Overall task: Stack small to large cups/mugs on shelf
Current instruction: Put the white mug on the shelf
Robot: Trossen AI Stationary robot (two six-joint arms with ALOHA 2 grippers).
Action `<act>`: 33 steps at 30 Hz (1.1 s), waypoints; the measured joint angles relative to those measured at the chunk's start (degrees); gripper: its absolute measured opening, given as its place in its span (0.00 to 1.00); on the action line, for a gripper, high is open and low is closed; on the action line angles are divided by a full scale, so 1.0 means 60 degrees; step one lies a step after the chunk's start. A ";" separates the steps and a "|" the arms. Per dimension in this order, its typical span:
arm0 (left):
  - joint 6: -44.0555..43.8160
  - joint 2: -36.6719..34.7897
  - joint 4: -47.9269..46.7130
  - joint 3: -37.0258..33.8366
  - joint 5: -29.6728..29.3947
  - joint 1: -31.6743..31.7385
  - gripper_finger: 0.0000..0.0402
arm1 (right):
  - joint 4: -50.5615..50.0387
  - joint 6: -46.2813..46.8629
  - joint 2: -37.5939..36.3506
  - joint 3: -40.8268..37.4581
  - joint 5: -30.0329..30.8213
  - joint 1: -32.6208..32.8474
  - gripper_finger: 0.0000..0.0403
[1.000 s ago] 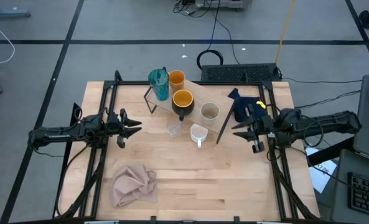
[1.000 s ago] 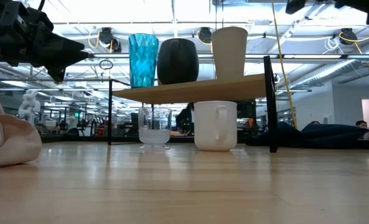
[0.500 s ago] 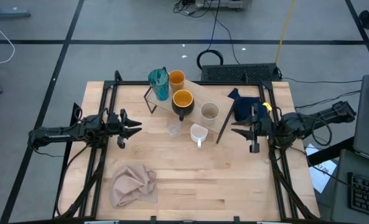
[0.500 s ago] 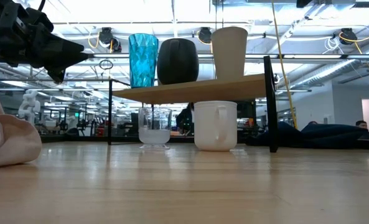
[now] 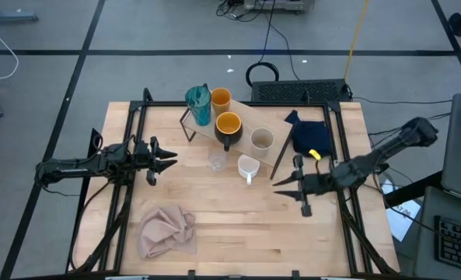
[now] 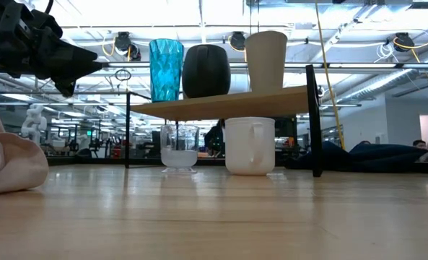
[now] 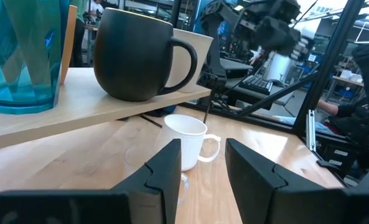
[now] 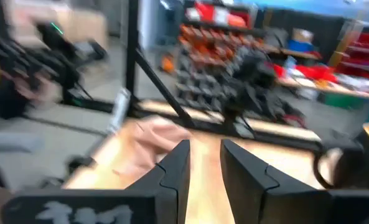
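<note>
The right claw hangs empty, jaws slightly apart, high above the table to the right of the white mug, which stands on the table under the shelf edge. The left claw, jaws apart and empty, waits near the clear glass. Risk: a low approach may strike the shelf's wire leg or tip the mug, its handle facing forward

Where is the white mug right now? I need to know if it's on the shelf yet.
Not yet: in the high view the white mug stands on the table in front of the shelf, beside the small clear glass, below the beige cup.
</note>
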 joint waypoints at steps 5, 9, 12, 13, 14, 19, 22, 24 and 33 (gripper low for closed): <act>-0.0070 0.0000 0.0000 -0.0001 0.0007 -0.0004 0.31 | 0.0035 -0.0151 0.1308 0.0351 0.2505 0.0756 0.19; -0.0098 0.0000 -0.0024 -0.0002 0.0018 0.0000 0.31 | 0.1073 -0.0148 0.2260 0.0374 0.3841 0.1188 0.19; -0.0172 0.0000 -0.0089 -0.0003 0.0241 0.0000 0.31 | 0.2165 -0.0180 0.3077 0.0379 0.5014 0.1415 0.19; -0.0176 0.0000 -0.0084 0.0000 0.0333 0.0000 0.31 | 0.2537 -0.0260 0.3369 0.0379 0.5551 0.1470 0.19; -0.0205 0.0000 -0.0086 -0.0003 0.0414 -0.0004 0.31 | 0.2854 -0.0479 0.3663 0.0379 0.6032 0.1519 0.19; -0.0253 0.0000 -0.0087 0.0000 0.0525 -0.0004 0.31 | 0.4246 -0.1469 0.5099 0.0379 0.7739 0.1557 0.19; -0.0256 0.0000 -0.0091 0.0000 0.0528 0.0000 0.31 | 0.4803 -0.1453 0.5769 0.0379 0.8225 0.1557 0.19; -0.0256 0.0000 -0.0088 -0.0003 0.0525 -0.0004 0.31 | 0.5090 -0.1441 0.6109 0.0380 0.8570 0.1561 0.19; -0.0457 0.0000 -0.0080 -0.0002 0.0516 0.0000 0.31 | 0.5231 -0.1566 0.7773 0.1137 0.9389 0.1587 0.19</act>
